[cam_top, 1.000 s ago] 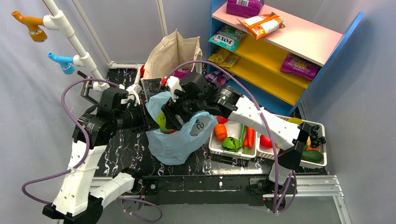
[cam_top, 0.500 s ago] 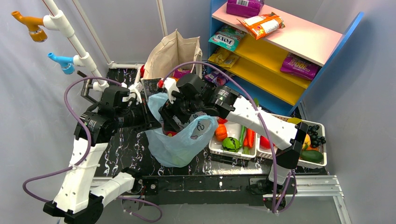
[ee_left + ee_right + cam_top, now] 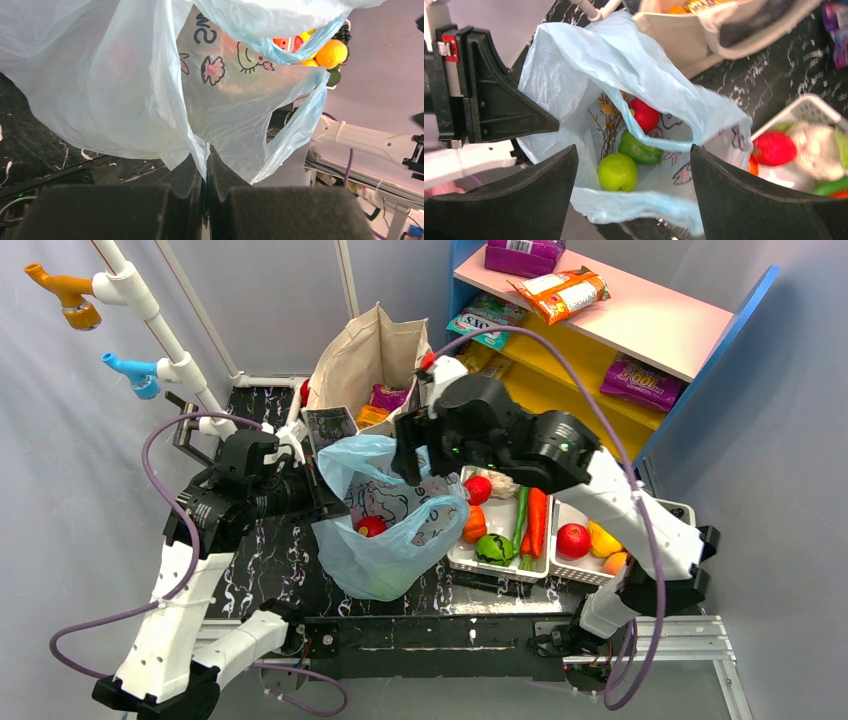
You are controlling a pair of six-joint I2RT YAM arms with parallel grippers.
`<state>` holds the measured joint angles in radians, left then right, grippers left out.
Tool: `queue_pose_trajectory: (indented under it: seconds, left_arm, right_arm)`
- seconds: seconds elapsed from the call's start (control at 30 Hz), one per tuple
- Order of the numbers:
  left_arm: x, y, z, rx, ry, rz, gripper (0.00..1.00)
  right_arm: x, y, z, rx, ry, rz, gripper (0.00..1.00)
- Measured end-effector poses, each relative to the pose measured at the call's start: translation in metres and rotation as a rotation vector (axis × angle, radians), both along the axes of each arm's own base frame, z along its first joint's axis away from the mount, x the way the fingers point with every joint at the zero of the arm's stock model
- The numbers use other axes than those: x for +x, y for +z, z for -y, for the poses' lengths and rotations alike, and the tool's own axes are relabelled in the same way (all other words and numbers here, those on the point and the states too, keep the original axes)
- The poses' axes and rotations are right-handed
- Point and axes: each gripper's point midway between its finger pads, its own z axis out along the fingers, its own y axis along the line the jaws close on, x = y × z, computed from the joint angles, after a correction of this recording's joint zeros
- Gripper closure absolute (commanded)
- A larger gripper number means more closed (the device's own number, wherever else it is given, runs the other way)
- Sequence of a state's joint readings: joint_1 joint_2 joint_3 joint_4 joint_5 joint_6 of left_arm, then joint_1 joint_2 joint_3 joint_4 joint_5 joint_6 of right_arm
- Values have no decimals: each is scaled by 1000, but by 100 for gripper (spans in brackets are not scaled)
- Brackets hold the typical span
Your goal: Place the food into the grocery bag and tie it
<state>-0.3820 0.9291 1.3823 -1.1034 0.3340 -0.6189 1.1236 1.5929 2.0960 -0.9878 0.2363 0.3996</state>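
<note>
Marbled black table (image 3: 255, 565), crinkly translucent bag (image 3: 395, 555)

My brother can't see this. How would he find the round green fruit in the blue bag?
Find the big light-blue plastic bag. Look down inside, near the bottom: the fruit lies beside a darker, lumpy green pepper. It alone is smooth, round and lime-green.

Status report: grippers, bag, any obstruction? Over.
Left gripper shut on bag rim. Right gripper open, empty, above bag mouth. Red fruit, green apple inside; bag untied. Nothing blocks the mouth.
</note>
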Motion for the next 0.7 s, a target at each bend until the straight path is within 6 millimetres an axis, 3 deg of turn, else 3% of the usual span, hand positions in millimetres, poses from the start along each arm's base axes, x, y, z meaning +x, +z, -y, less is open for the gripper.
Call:
queue_pose_trajectory:
  seconds: [0.1,0.23,0.3,0.53,0.7]
  left_arm:
    - [2,-2,3,-19,8,-3,100]
    - [3,-2,5,-40,15,2,100]
    - [3,-3,5,-44,22,-2,100]
    - [7,-10,4,-57,78,-19,100]
    - [11,-15,5,-60,118,-74,100]
  right_arm:
    - [1,4,32,44,-123,-81,16]
    - [17,-15,87,59,-345,-215,14]
    - [20,-24,104,54,-412,-256,13]
    - [22,-34,117,68,-455,-355,10]
    - [29,-43,122,118,-488,-533,9]
